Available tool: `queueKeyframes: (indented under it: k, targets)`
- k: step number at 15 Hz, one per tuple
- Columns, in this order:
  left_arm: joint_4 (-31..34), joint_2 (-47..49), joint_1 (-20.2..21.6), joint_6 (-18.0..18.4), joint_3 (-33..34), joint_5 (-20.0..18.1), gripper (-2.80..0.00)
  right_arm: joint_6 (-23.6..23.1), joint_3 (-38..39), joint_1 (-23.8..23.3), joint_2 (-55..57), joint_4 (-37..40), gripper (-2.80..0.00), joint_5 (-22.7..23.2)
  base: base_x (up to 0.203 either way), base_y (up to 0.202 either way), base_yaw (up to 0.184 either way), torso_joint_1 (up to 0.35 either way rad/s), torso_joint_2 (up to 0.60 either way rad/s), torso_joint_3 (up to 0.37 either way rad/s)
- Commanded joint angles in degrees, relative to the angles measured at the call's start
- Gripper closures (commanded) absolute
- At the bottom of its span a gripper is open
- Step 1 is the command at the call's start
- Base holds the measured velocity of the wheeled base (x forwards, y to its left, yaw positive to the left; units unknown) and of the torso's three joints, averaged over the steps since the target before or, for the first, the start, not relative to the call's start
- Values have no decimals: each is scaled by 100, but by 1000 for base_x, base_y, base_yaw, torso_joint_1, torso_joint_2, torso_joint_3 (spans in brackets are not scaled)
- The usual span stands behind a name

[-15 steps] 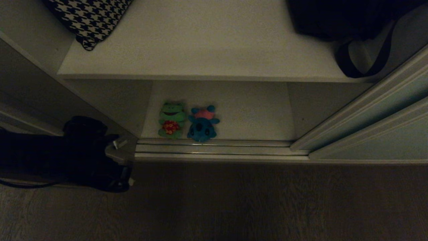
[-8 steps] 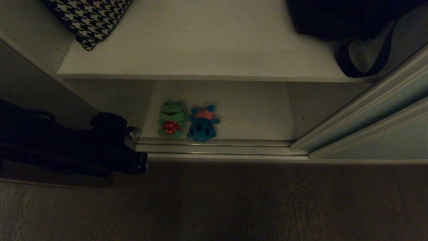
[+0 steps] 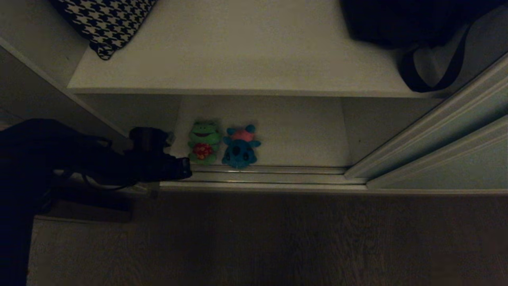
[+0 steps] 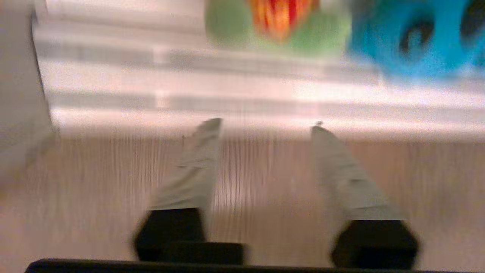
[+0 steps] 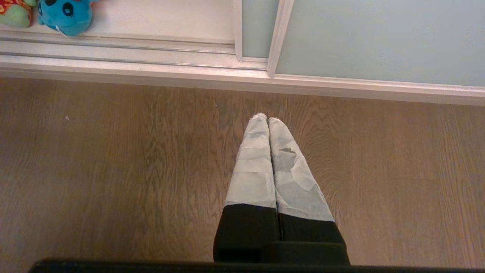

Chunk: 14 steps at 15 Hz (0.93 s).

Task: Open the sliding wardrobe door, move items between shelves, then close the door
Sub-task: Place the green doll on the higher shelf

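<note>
Over the last second the left end effector (image 3: 183,168) has been brought in from the left to the front left corner of the lower shelf (image 3: 301,135), and its fingers (image 4: 197,167) have been parted with nothing between them. The green frog (image 3: 203,142) lies just beyond it at the shelf's front edge, the blue toy (image 3: 239,148) touching it alongside. The sliding door (image 3: 448,155) stands pushed aside, so a pick-up is judged imminent. The right end effector (image 5: 267,120) is kept closed over the floor.
</note>
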Motion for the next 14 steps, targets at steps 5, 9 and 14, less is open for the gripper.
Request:
queueKeyframes:
  k: [5,9,14]
  targets:
    - [-1213,1152,3,-127,-897,446,-280,-1,-6,0,7,-2,0,-1,0,0,0,0,0,0]
    - [-1445,1596,3,-163,-1531,452,-280,-1,-6,0,7,-2,0,-1,0,0,0,0,0,0]
    - [-1434,2035,3,-174,-2204,319,-280,-1,-6,-9,7,-2,0,-1,0,0,0,0,0,0]
